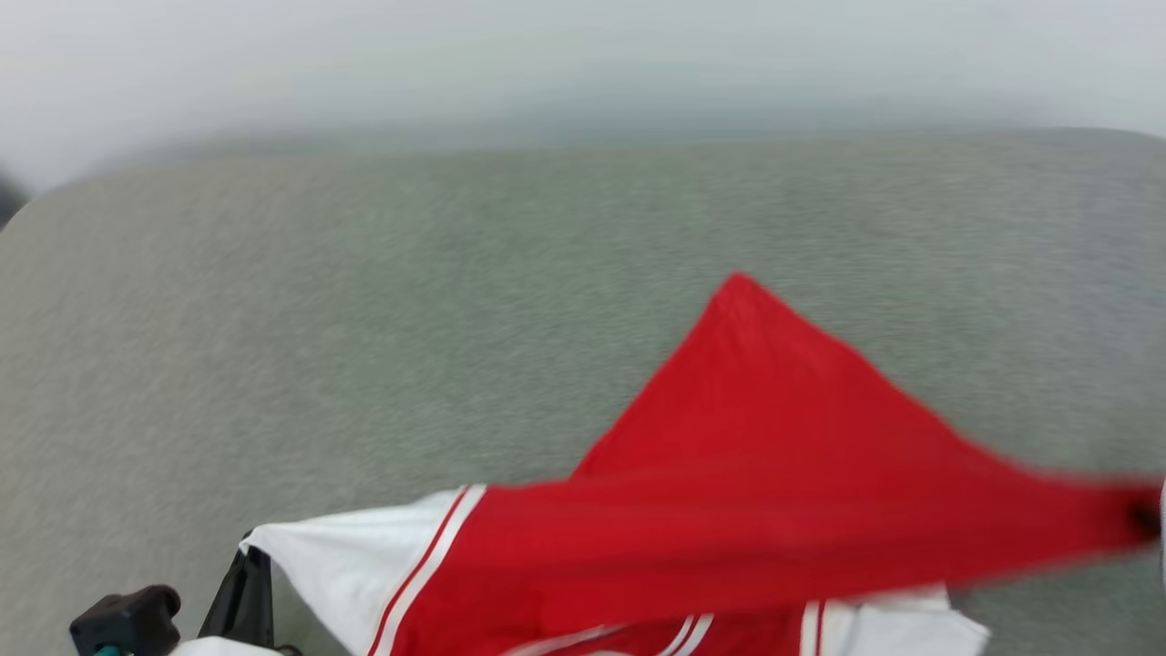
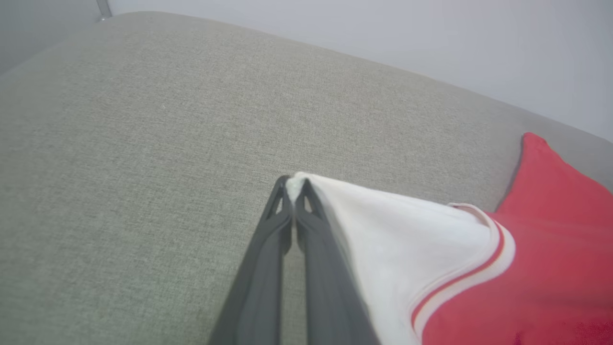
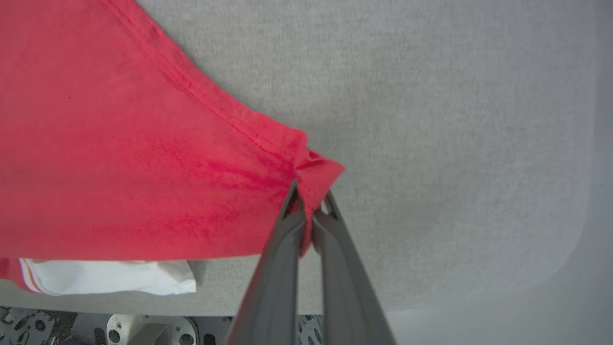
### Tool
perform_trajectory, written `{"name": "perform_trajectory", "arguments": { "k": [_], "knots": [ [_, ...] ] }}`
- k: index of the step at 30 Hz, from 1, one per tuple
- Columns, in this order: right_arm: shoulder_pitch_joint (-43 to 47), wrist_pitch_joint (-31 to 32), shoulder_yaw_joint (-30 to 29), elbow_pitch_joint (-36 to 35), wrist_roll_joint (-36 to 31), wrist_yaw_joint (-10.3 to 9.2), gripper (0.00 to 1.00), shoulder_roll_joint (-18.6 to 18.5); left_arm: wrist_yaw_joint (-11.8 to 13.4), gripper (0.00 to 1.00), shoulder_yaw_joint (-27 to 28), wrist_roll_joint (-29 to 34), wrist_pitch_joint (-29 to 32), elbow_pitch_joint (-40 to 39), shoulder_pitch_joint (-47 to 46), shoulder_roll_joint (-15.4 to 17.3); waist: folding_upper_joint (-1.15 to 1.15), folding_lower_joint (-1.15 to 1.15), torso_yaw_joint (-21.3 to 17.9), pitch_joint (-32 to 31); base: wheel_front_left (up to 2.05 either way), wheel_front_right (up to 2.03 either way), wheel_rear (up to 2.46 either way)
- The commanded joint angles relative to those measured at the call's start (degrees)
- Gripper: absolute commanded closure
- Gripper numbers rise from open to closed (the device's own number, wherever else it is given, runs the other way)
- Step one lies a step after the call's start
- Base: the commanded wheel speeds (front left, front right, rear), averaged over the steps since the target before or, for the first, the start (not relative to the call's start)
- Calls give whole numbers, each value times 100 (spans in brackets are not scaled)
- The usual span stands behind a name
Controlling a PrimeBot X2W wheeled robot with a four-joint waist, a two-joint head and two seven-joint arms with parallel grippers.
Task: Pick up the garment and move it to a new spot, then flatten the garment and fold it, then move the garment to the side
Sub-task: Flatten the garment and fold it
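Note:
The garment [image 1: 774, 510] is red with white sleeves and red-white striped trim. It hangs stretched between my two grippers over a grey-green fabric surface [image 1: 364, 319], with one red corner pointing away from me. At the lower left, my left gripper [image 1: 248, 556] is shut on the tip of a white sleeve [image 2: 407, 239], pinched at the fingertips of the left gripper [image 2: 293, 184]. My right gripper [image 1: 1143, 519] sits at the right edge, blurred. In the right wrist view the right gripper [image 3: 309, 203] is shut on a bunched corner of the red hem [image 3: 316, 172]. Any lettering is hidden.
The fabric surface [image 2: 143, 143] spreads wide to the left and beyond the garment, with a pale wall [image 2: 383, 28] behind it. Its rounded edge [image 3: 570, 249] shows in the right wrist view, and metal robot base parts [image 3: 143, 330] lie below its near edge.

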Motion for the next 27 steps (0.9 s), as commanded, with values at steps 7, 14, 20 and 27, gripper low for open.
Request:
{"name": "perform_trajectory", "arguments": {
  "k": [7,14,20,27],
  "knots": [
    [1946,35,-184,-103,117,-4,98,658,110,100,108,-64,128,-63,255,134,0,1,-735,-366,0,0,0],
    [2167,-959,25,-243,403,-4,0,977,181,100,58,36,225,-112,314,239,0,1,-857,-378,0,0,0],
    [1526,-2697,166,-247,336,-4,0,748,185,100,9,74,326,-256,138,310,0,1,-771,-213,0,0,0],
    [319,-3476,691,180,462,-4,0,563,96,100,-142,113,301,-358,-108,254,0,1,-525,17,0,0,0]
  ]
}}
